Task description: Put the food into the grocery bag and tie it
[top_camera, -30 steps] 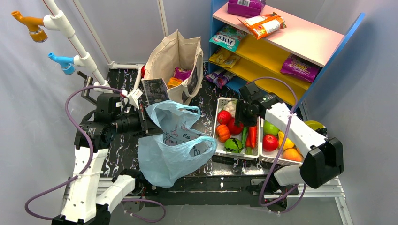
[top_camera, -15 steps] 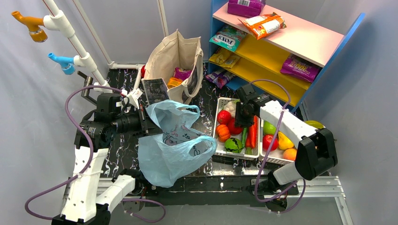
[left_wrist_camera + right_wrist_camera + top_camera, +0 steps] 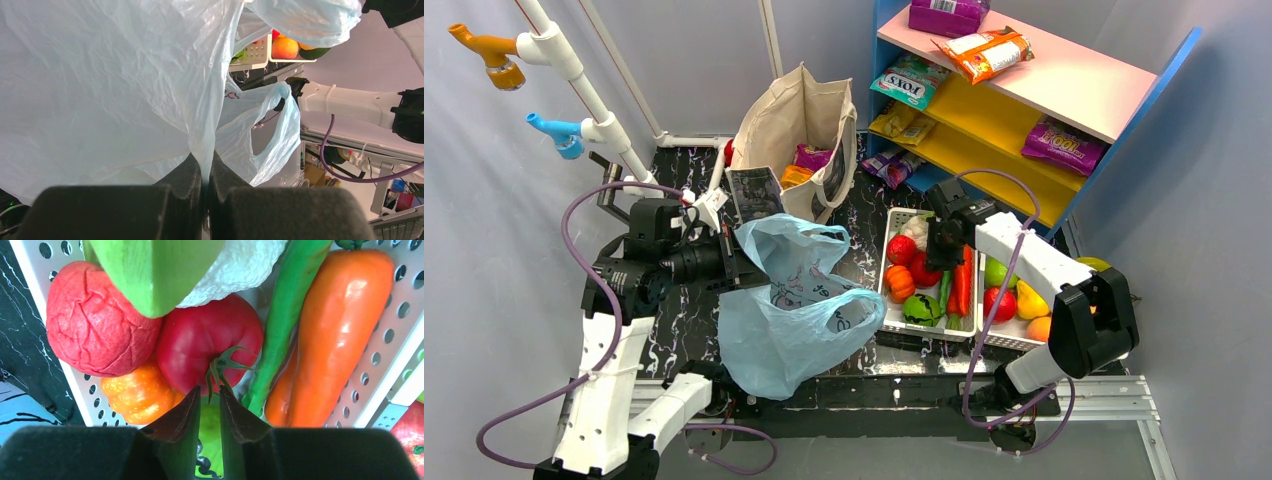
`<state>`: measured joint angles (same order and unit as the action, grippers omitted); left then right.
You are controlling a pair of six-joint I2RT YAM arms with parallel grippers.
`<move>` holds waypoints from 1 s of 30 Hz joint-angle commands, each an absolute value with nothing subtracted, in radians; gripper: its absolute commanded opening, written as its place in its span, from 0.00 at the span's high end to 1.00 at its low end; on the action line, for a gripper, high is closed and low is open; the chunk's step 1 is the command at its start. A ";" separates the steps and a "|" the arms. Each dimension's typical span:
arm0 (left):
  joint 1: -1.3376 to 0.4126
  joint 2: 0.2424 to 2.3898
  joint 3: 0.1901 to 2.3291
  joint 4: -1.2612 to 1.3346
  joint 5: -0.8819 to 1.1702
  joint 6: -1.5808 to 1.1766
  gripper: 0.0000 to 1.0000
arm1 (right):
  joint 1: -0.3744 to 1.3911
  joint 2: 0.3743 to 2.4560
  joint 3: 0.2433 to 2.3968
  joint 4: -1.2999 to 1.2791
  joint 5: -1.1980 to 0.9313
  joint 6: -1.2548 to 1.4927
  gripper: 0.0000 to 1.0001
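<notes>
The light-blue grocery bag (image 3: pixel 789 310) hangs over the table's front left. My left gripper (image 3: pixel 742 262) is shut on a gathered fold of the bag (image 3: pixel 125 90), pinched between the pads of that gripper (image 3: pixel 205 172). The food lies in a white basket (image 3: pixel 894 215). My right gripper (image 3: pixel 939 262) reaches down into it. In the right wrist view that gripper (image 3: pixel 210 392) stands nearly closed around the green stem of a red tomato (image 3: pixel 200 345). A wrinkled red fruit (image 3: pixel 95 325), a small orange pumpkin (image 3: pixel 137 392), a green chilli (image 3: pixel 285 325) and an orange carrot (image 3: pixel 335 330) surround it.
A second basket (image 3: pixel 980 338) with round fruit sits right of the first. A beige canvas tote (image 3: pixel 794 130) stands at the back. A blue, pink and yellow shelf (image 3: pixel 1024 90) with snack packets fills the back right. White pipes with coloured hooks (image 3: pixel 554 60) rise at the left.
My right gripper's jaws have narrowed onto the tomato's stem, and the right arm's elbow has drawn in leftward. The left arm and the bag have not moved.
</notes>
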<state>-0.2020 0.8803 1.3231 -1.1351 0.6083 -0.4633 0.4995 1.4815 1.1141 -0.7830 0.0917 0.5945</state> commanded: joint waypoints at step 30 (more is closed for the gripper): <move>-0.224 0.901 1.365 -1.161 0.589 -0.441 1.00 | 0.483 1.374 1.287 -0.841 0.050 0.481 0.99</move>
